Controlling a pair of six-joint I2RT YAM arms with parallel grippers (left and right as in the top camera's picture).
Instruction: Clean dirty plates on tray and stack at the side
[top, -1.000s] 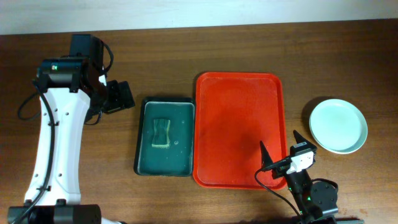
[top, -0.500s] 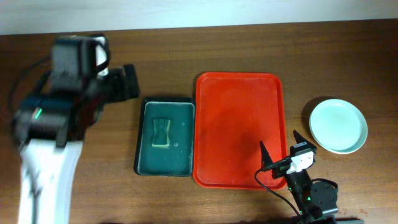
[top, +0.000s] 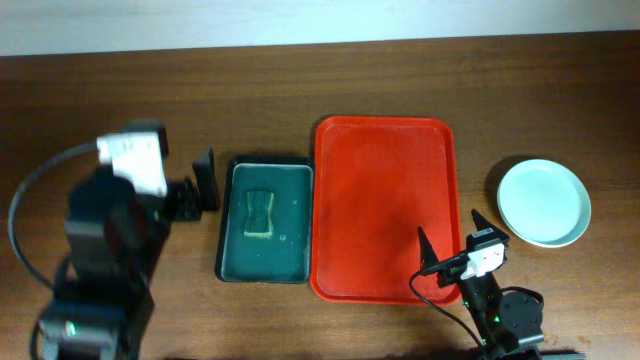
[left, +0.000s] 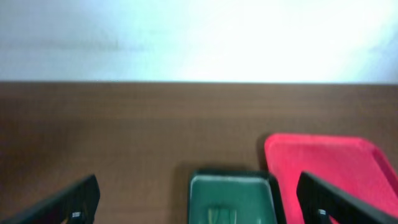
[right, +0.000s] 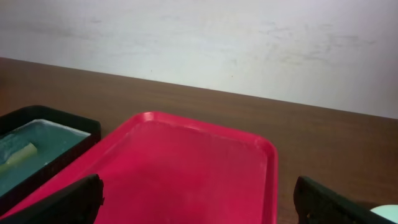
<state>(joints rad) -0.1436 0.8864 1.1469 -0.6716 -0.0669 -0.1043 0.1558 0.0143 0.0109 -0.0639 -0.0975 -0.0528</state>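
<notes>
Got left fingers (left: 74, 202) and right fingers (right: 68, 202) both spread and empty, plates (top: 544, 202) parked on the desk (top: 560, 90) just right of the right ones, so could clip them swinging out.

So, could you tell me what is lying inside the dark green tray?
A single pale sponge lies in the dark green tray, near its middle, with nothing else visible. Whatever is beneath the sponge is covered.

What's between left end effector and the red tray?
Overhead view: the small dark green-black tray holding a sponge lies between the left end effector and the large red plastic tray.
</notes>
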